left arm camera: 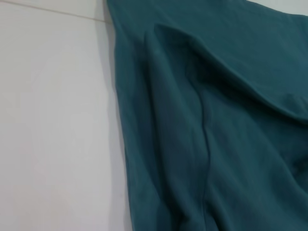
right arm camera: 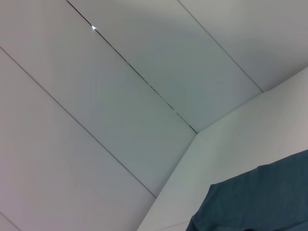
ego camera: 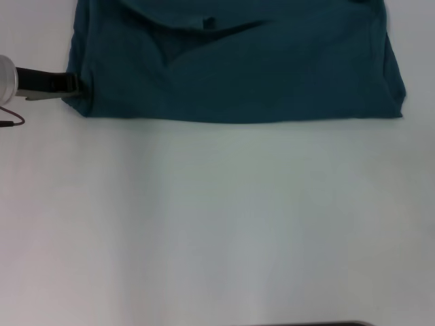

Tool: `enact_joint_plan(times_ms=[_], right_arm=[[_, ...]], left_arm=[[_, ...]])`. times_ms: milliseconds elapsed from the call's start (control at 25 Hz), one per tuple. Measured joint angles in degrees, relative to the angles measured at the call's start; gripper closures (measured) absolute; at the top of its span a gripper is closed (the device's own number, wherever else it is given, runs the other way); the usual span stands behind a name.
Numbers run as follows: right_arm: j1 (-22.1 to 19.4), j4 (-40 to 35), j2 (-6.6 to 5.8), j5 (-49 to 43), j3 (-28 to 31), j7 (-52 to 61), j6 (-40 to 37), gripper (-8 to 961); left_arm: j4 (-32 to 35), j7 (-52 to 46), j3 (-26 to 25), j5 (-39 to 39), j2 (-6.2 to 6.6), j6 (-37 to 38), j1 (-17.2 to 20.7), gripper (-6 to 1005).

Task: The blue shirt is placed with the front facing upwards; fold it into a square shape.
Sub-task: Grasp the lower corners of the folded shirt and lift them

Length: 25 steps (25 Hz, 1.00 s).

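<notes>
Blue shirt (ego camera: 272, 75): lies at the far side of the white counter (ego camera: 217, 224), spread wide from left to right, its near edge running almost straight across.

Look of it: dark teal cloth, already doubled over by the look of the thick near edge; a small dark tag shows near the far middle, soft creases run from it, and no lettering is visible.

Left gripper (ego camera: 68, 85): reaches in from the left at counter height and meets the shirt's near-left corner; its jaws look nearly shut on the cloth; whether they are still closing cannot be told.

Left wrist view: shows the shirt's side edge with a seam and a raised fold beside bare counter.

Right gripper: not seen in the head view; its wrist camera looks at wall panels and a corner of the shirt.

Step in hand: judged a mid-fold stage, the left arm working at the left corner.

Next move: likely calls for a firm hold on that corner, then carrying it across so the edges line up squarely.
</notes>
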Motion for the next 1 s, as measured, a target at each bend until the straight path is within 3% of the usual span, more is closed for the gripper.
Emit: enact_joint_plan(times_ms=[240, 360, 480, 640, 840, 1000], right_arm=[[0.0, 0.0, -0.02, 0.0, -0.02, 0.33, -0.01, 146], [0.0, 0.0, -0.29, -0.05, -0.25, 0.9, -0.05, 146], [0.01, -0.17, -0.97, -0.78, -0.48, 2.18, -0.08, 146], [0.77, -0.73, -2.74, -5.17, -0.27, 5.53, 0.36, 147], [2.91, -0.81, -5.94, -14.39, -0.4, 13.81, 4.25, 147], [5.98, -0.4, -7.63, -21.42, -0.67, 19.22, 6.63, 147]], left_arm=[[-1.83, -0.21, -1.2, -0.31, -0.28, 1.33, 0.74, 939], [-2.85, -0.2, -4.75, -0.98, -0.31, 5.65, 0.8, 987], [-3.02, 0.08, -9.75, -3.71, 0.77, 13.27, 0.63, 987], [-1.89, -0.69, -13.82, -5.77, 2.76, 19.52, 0.5, 987], [-0.18, -0.86, -15.09, -5.77, 3.21, 18.45, 0.81, 986], [1.56, -0.66, -14.95, -5.53, 3.31, 16.83, 0.77, 986]])
